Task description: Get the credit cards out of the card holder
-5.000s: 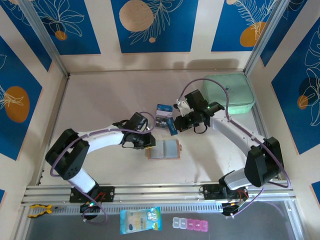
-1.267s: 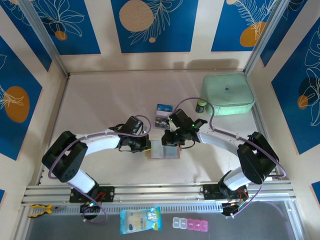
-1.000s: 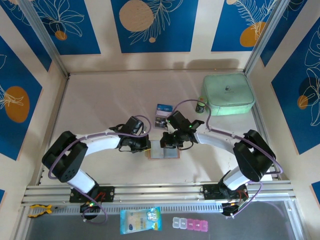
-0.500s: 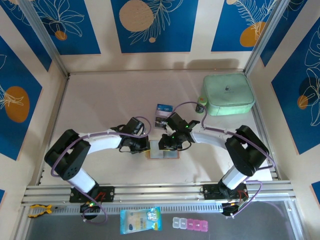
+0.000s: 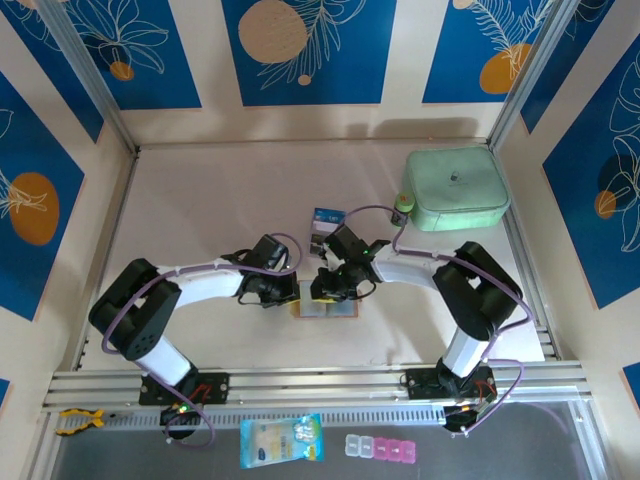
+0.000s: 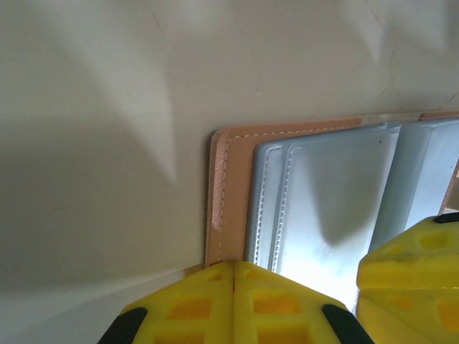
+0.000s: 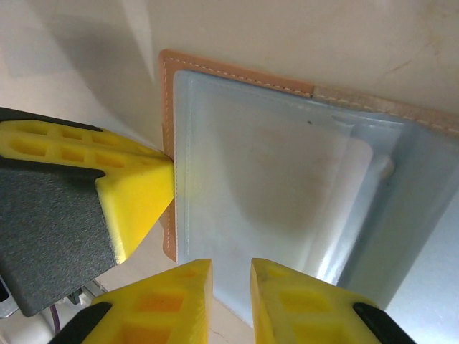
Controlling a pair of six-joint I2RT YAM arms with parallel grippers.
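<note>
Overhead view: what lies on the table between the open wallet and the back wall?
Loose cards lie just beyond the wallet; behind them the table is bare up to the wall, as the overhead view shows.

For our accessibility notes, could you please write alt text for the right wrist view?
An open tan card holder with pale grey pockets lies on the table, with the right gripper slightly open over its near edge. The shut left gripper touches its tan left border.
</note>
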